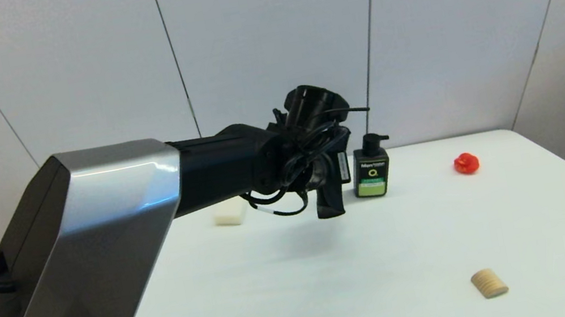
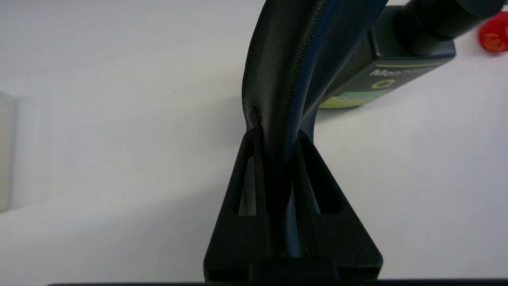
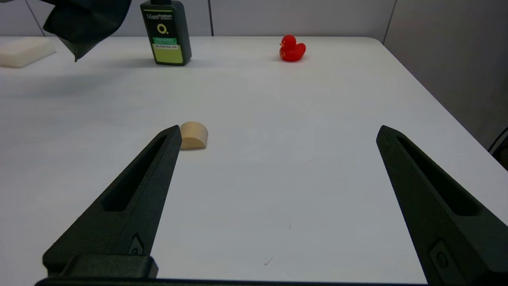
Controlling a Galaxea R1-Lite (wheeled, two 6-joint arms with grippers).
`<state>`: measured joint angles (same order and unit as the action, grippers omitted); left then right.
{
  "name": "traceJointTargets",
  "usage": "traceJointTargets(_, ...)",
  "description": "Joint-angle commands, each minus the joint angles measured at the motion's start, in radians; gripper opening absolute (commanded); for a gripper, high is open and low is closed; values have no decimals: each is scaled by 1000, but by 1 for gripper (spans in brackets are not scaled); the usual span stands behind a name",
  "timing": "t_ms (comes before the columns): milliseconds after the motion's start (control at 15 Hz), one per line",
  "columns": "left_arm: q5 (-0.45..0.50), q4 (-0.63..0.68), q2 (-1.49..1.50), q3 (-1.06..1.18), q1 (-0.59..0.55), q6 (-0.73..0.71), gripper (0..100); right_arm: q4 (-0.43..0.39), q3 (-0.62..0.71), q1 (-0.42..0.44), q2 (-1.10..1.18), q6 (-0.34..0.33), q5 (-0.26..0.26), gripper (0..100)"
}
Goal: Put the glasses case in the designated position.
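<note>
The matte black glasses case (image 1: 330,200) hangs in the air over the far middle of the white table (image 1: 305,292), just left of the pump bottle. My left gripper (image 1: 321,175) is shut on it; in the left wrist view the fingertips (image 2: 254,137) pinch the case (image 2: 293,59) between them. From the right wrist view one corner of the case (image 3: 85,20) dangles above the tabletop. My right gripper (image 3: 278,133) stays low near the table's front right, open and holding nothing. The designated position has no mark on the tabletop that I can pick out.
A black pump bottle (image 1: 371,169) with a green label stands at the back. A white block (image 1: 230,212) lies to its left, a red duck (image 1: 466,163) to its right. A small wooden piece (image 1: 489,283) rests at the front right, close to my right gripper's finger (image 3: 131,198).
</note>
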<state>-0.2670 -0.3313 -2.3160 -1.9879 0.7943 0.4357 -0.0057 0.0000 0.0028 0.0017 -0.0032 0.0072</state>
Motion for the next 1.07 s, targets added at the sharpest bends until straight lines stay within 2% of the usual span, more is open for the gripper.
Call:
traceJointTargets(67,-34,-2,-8,0,-1,0,0,0,0,0,1,-1,0,100)
traceJointTargets(333,-116,-5,-16,-11,2,51,0,0,0,0,1,-1,0,100)
traceJointTargets(1067,-64,0,-23,-11,36,129,0,0,0,0,0,-1,0,100)
